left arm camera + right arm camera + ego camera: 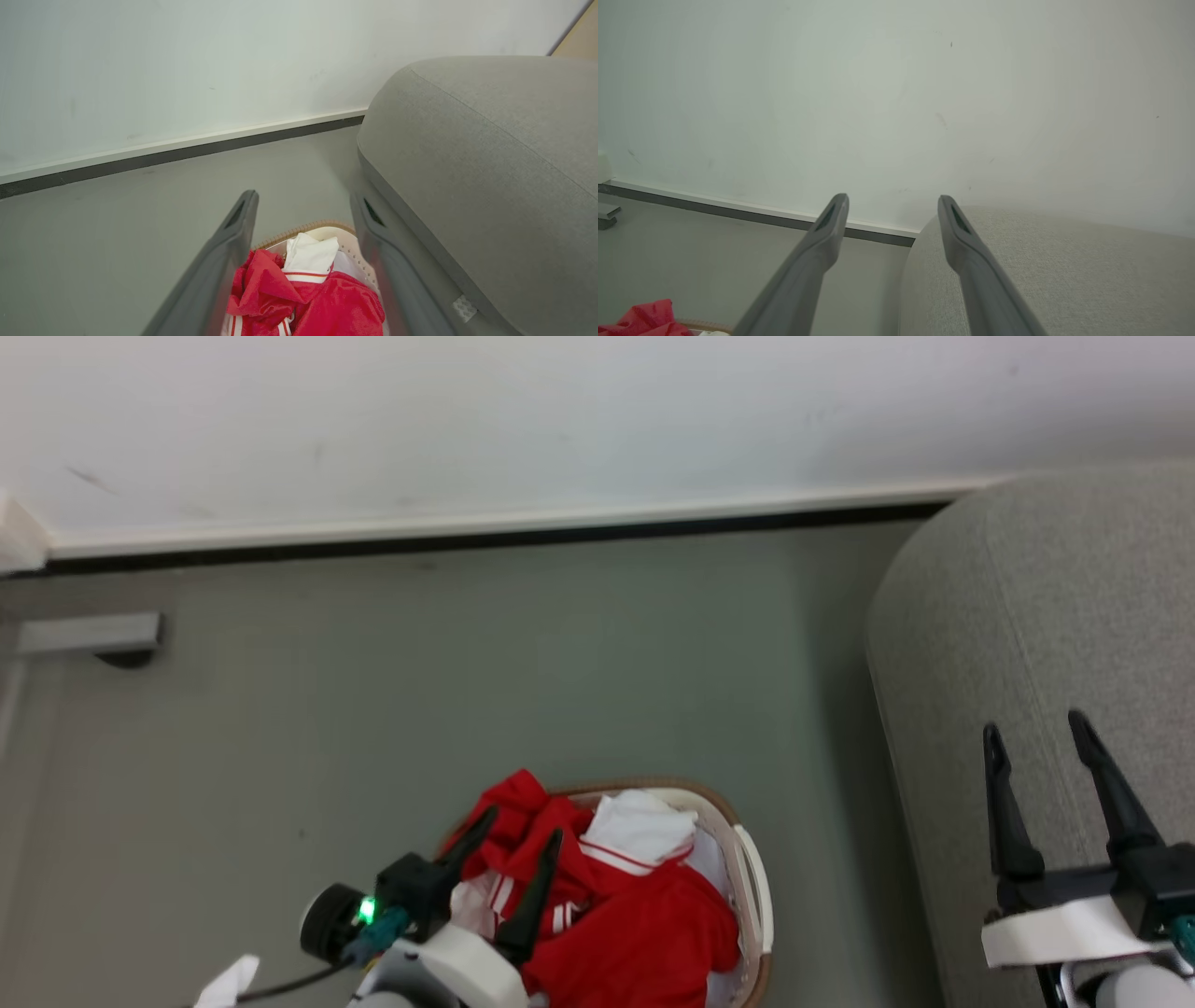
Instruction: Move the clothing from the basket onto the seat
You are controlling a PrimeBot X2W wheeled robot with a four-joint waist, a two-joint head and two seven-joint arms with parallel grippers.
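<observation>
Seat (1027, 616): grey sofa, right of basket, with a gap between them. It's the drop target. Short carry, but lift high enough to clear its rounded edge.
Basket (754, 882): cream with tan rim, upright. Looks like light plastic, so it may drag or tip if fabric snags. Pull straight up, not sideways.
Clothing (644, 924): red and white garments heaped inside basket, with a red fold piled above its left rim. All of it is in basket, none on seat. Go for the high red bunch mid-heap and bite deep enough to catch more than one layer.
Pale liner (711, 866): inside basket, along its right wall. Keep the fingers off it.
Left gripper (523, 826): over basket, fingers spread wide either side of the red heap, nothing pinched. Can't tell whether it touches the fabric. Descend first, then close.
Right gripper (1033, 721): right of basket, over seat, fingers apart, empty. Leave it parked so the drop zone stays reachable.
</observation>
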